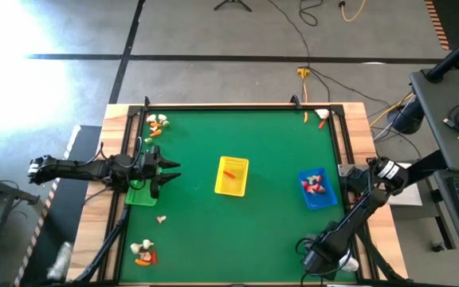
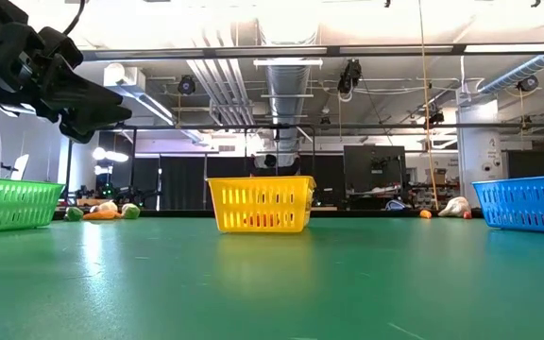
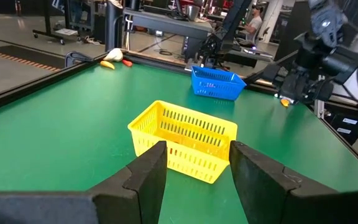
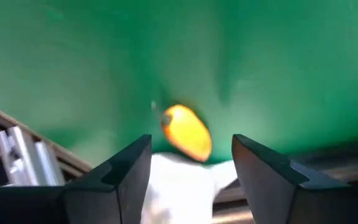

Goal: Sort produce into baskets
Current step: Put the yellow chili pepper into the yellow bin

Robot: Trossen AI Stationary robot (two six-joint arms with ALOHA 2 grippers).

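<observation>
Dark left arm stretched level from the table's left edge, left gripper (image 1: 168,169) hovering above the green basket (image 1: 141,194), fingers (image 3: 149,175) apart, empty. Ahead of it sits the yellow basket (image 1: 231,176), perforated walls, one orange piece (image 1: 229,173) inside; farther ahead the blue basket (image 1: 316,189) with red-and-white pieces (image 1: 316,186). Right arm folded at the near right corner, right gripper (image 4: 190,169) low over the mat, fingers apart, an orange piece and a white one (image 4: 186,132) just beyond them. Loose produce clusters (image 1: 157,124) lie beside the left gripper.
</observation>
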